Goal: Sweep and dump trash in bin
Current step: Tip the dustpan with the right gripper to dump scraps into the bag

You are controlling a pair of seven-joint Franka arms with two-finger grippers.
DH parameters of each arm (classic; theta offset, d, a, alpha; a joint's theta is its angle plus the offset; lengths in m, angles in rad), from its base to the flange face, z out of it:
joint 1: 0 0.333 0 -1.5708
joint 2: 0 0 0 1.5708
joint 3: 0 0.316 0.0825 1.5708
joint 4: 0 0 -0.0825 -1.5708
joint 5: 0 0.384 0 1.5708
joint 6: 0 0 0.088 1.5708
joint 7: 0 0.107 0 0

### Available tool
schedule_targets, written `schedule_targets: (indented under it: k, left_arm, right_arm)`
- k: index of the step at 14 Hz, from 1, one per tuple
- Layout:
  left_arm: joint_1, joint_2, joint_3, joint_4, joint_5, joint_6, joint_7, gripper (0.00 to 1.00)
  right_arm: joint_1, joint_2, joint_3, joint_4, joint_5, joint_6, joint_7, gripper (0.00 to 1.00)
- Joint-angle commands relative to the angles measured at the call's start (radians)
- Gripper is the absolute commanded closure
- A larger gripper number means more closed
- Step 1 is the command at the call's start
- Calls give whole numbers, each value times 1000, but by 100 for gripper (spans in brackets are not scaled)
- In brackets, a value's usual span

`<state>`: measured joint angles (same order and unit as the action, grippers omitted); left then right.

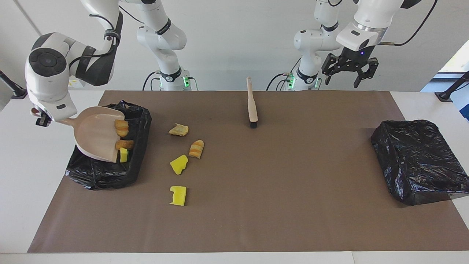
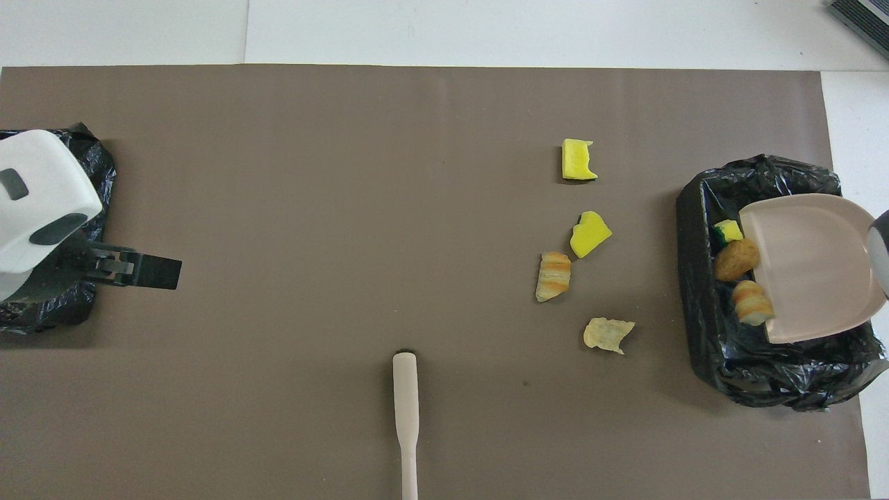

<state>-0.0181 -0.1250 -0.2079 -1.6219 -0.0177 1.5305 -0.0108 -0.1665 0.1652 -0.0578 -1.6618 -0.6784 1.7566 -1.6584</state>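
My right gripper (image 1: 41, 119) is shut on the handle of the beige dustpan (image 1: 96, 132) (image 2: 809, 267), which tilts steeply over the black-bagged bin (image 1: 106, 176) (image 2: 715, 201). Three pieces of trash hang at its lip over the bin: a striped bread piece (image 1: 121, 127) (image 2: 751, 303), a brown piece (image 2: 736, 259) and a green-backed sponge (image 1: 124, 154). Several more scraps lie on the mat beside the bin: two yellow sponges (image 1: 178, 195) (image 1: 178, 164), a striped bread (image 1: 196, 148) and a pale crumpled piece (image 1: 178, 129). My left gripper (image 1: 350, 71) (image 2: 156, 271) hangs open and empty, high in the air.
The brush (image 1: 251, 106) (image 2: 405, 410) lies on the brown mat (image 1: 278, 183) near the robots, midway between the arms. A second black-bagged bin (image 1: 417, 161) (image 2: 97, 167) stands at the left arm's end of the table.
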Motion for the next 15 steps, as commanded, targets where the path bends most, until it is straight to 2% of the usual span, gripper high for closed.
schedule_targets:
  k: [1, 3, 4, 7, 9, 12, 15]
  left_arm:
    - [-8, 114, 62, 167, 6, -116, 15, 0]
    - [-116, 145, 184, 201, 2, -122, 20, 0]
    - [-138, 145, 215, 201, 2, -122, 20, 0]
    - [-166, 137, 231, 200, 11, -128, 20, 0]
    - [-160, 96, 228, 174, 10, -122, 25, 0]
    - [-155, 47, 226, 91, 8, -115, 22, 0]
    - [-155, 45, 226, 89, 8, -112, 25, 0]
  right_arm:
    - [10, -24, 1, -24, -53, -20, 51, 100]
    - [18, -38, 13, -10, -72, -57, 49, 100]
    - [41, -45, 15, 23, -84, -95, 49, 100]
    - [45, -79, 25, 77, -41, -182, 72, 100]
    - [56, -128, 53, 79, 20, -274, 171, 100]
    - [100, -128, 157, 140, 81, -415, 468, 100]
    - [128, -141, 263, 139, 303, -421, 933, 100]
